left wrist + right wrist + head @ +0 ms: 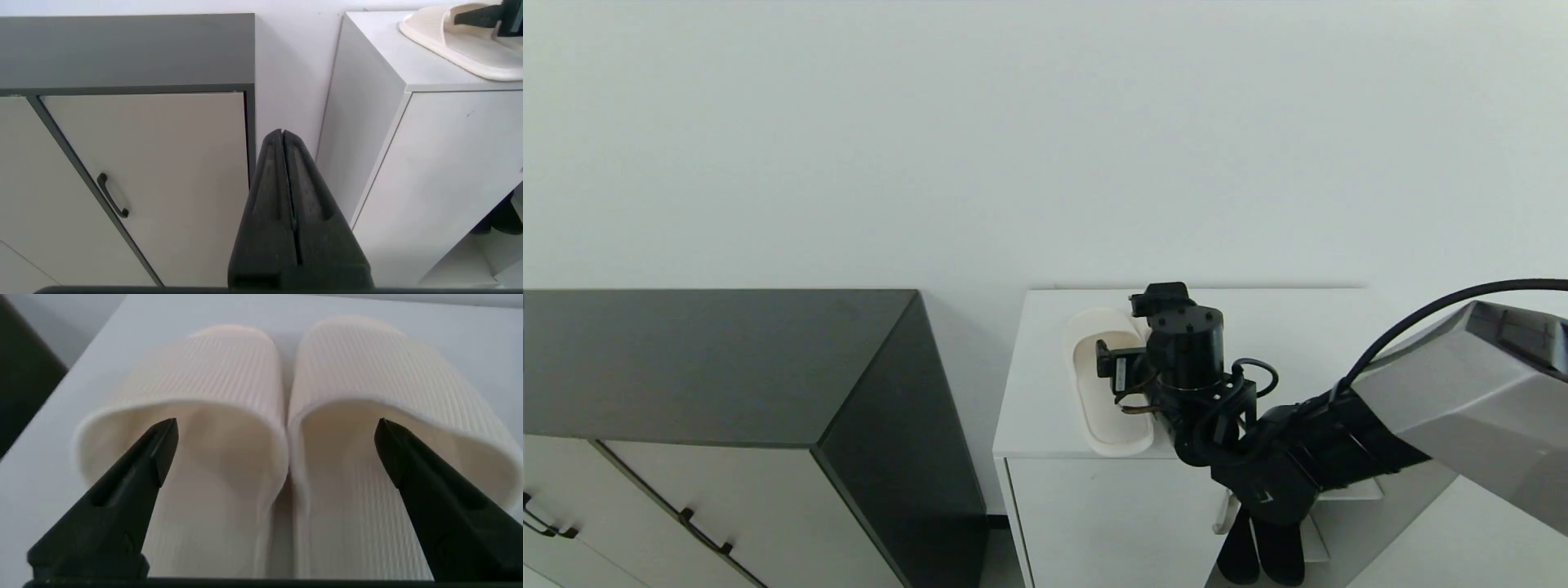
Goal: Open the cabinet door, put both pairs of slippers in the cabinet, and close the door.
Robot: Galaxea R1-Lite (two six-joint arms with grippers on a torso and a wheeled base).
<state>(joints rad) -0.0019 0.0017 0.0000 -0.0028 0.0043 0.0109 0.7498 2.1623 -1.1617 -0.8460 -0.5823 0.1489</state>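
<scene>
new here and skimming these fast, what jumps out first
The open right gripper hangs over a pair of cream slippers lying on top of the white cabinet. The left gripper, shut, is in front of the dark-topped cabinet beside it.
</scene>
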